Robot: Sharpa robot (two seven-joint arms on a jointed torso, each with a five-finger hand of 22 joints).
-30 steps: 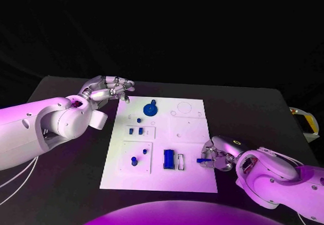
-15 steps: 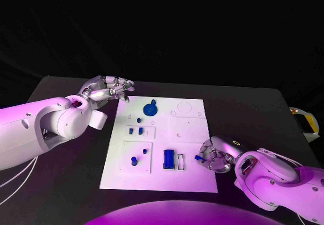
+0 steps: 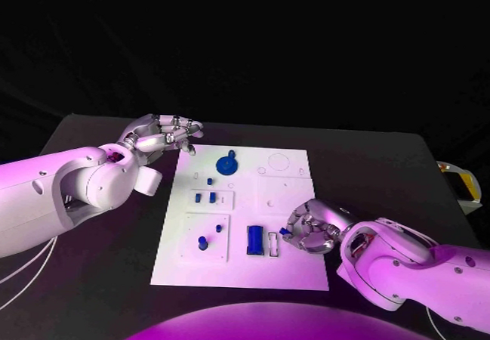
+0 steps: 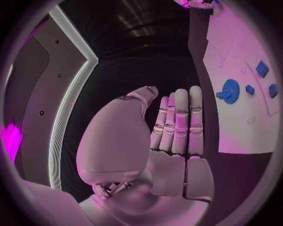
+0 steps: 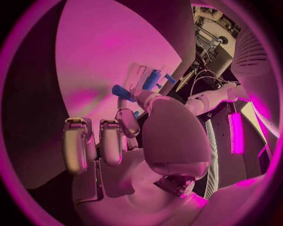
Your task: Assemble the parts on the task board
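The right hand (image 3: 311,230) was sitting over the near right part of the task board (image 3: 291,195), pinching a small blue part (image 3: 284,232) between its fingertips. In the right wrist view that piece (image 5: 122,91) stuck out past the fingertips like a short peg, so I'd call it properly grasped, not just touched.

The bit that mattered for the next move: right beside the held part, at about 9 o'clock from the hand, was a narrow white slot (image 3: 273,243) with its long axis running 12 to 6. Just off that slot on its far side lay a bigger blue block (image 3: 255,240), lined up the same way. My guess is the peg was meant for that slot, though from where I stood I couldn't tell how the peg was tilted against it. The right hand was plainly the nearer one.

Further out, the recessed panel at the near left corner held two small blue pieces (image 3: 204,243). Around the middle of the left side sat a few more small blue bits (image 3: 204,198), and a round blue knob (image 3: 227,165) was up near 12 o'clock.

The left hand (image 3: 165,133) hung off the board's far left corner with fingers curled in on nothing; the left wrist view showed an empty palm (image 4: 171,141).
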